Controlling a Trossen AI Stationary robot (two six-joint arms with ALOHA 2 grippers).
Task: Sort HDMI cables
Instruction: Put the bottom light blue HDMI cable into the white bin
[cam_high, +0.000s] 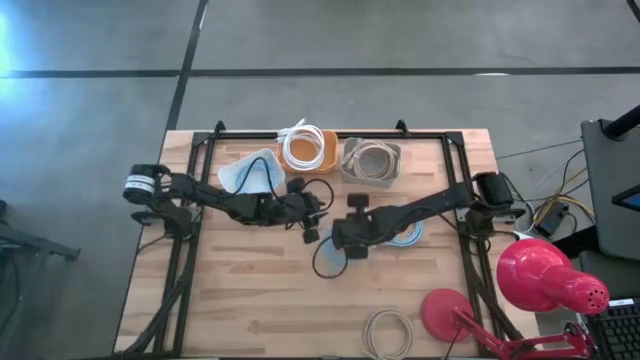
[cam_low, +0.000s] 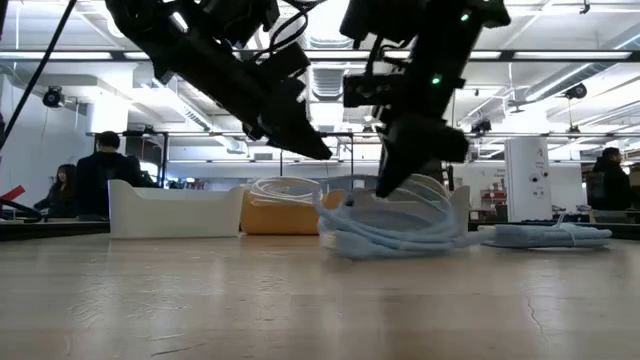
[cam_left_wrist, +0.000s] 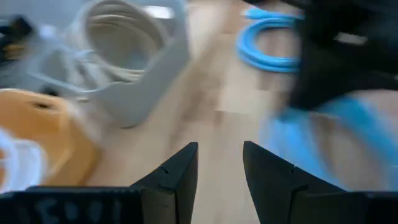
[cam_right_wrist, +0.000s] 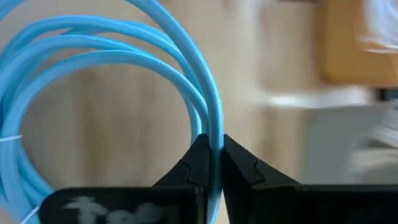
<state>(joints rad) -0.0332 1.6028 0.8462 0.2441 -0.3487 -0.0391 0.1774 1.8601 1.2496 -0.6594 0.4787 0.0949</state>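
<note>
The light blue coiled HDMI cable (cam_right_wrist: 93, 68) lies mid-bench just in front of the grey bin (cam_high: 371, 160), light, springy and apt to sag, so my right gripper (cam_right_wrist: 211, 146) pinches a few strands at its rim while my left gripper (cam_left_wrist: 219, 163) hovers open alongside.

1. The surface (cam_high: 250, 310) is seen in pale wood with a plank pattern.
2. A light blue cable coil (cam_right_wrist: 112, 68) is pinched by the black right claw (cam_right_wrist: 211, 149).
3. A second light blue coil (cam_high: 408, 235) is seen on the wood.
4. A white coil (cam_high: 300, 150) is held in an orange tray (cam_high: 325, 150).
5. A beige coil (cam_high: 372, 160) is held in a grey tray (cam_high: 392, 165).
6. A pale blue tray (cam_high: 245, 175) is seen.
7. Another beige coil (cam_high: 388, 335) lies by a red lamp (cam_high: 545, 280).
8. The left claw (cam_left_wrist: 217, 180) is black.
</note>
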